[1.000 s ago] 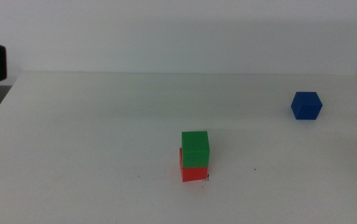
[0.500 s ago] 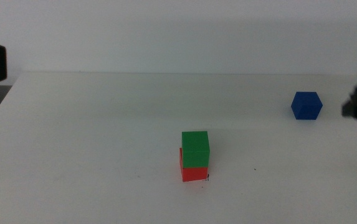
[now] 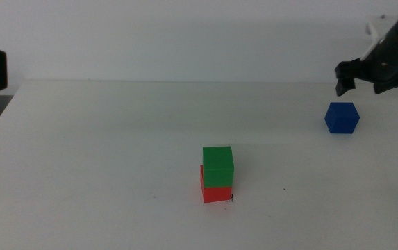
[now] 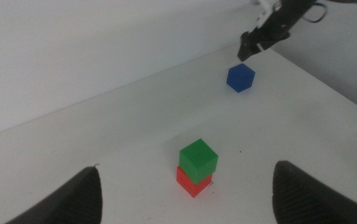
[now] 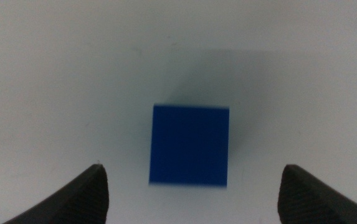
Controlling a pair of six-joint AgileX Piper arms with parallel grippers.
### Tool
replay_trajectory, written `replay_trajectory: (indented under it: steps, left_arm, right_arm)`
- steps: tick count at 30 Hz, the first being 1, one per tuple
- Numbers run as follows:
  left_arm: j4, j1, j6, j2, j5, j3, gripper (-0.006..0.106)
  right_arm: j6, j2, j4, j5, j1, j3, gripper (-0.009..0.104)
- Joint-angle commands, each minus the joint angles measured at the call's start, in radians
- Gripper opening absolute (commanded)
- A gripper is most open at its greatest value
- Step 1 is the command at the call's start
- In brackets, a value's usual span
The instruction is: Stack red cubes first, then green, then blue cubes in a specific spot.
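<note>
Fingers of our right gripper [image 3: 369,78] are spread wide above the blue cube [image 3: 342,117], which sits on the tabletop [image 3: 101,160] well apart from the green cube [image 3: 217,165] on the red cube [image 3: 217,194]. We should descend centred, square to its faces, before closing. Our left gripper [image 4: 184,186] waits released.

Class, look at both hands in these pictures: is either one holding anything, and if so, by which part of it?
Nothing is held. The right hand hangs open above the blue cube, which sits free on the table. The left hand, also open, waits away from the green cube.

Matte red cube [image 3: 217,194], green cube [image 3: 217,166], blue cube [image 3: 342,117]; smooth white table [image 3: 101,153].
</note>
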State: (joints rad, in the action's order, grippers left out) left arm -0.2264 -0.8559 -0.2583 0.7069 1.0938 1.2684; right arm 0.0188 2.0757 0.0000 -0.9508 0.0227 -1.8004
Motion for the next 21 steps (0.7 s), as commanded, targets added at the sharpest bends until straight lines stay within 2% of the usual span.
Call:
replay_trajectory:
  steps: [1,10,12,14,16,18,21]
  left_arm:
    - [-0.002,-0.002,-0.001,-0.004,-0.013,-0.001,0.094]
    - [-0.002,-0.002,-0.001,-0.004,-0.013,-0.001,0.094]
    - [-0.002,-0.002,-0.001,-0.004,-0.013,-0.001,0.094]
    - [-0.002,-0.002,-0.001,-0.004,-0.013,-0.001,0.094]
    - [-0.002,-0.002,-0.001,-0.004,-0.013,-0.001,0.094]
    - [-0.002,-0.002,-0.001,-0.004,-0.013,-0.001,0.094]
    - [-0.002,-0.002,-0.001,-0.004,-0.013,-0.001,0.094]
  right_arm:
    - [0.024,0.071,-0.023,-0.039,-0.001,-0.079,0.093]
    - [0.026,0.216,-0.021,-0.008,-0.001,-0.127,0.093]
    - [0.026,0.238,-0.021,0.014,0.001,-0.127,0.088]
    - [0.026,0.246,-0.023,0.028,0.003,-0.127,0.068]
    - [0.022,0.243,-0.023,0.031,0.008,-0.127,0.030]
    - [-0.009,0.223,-0.025,0.027,0.014,-0.127,-0.003]
    - [-0.041,0.143,-0.023,-0.002,0.041,-0.127,0.005]
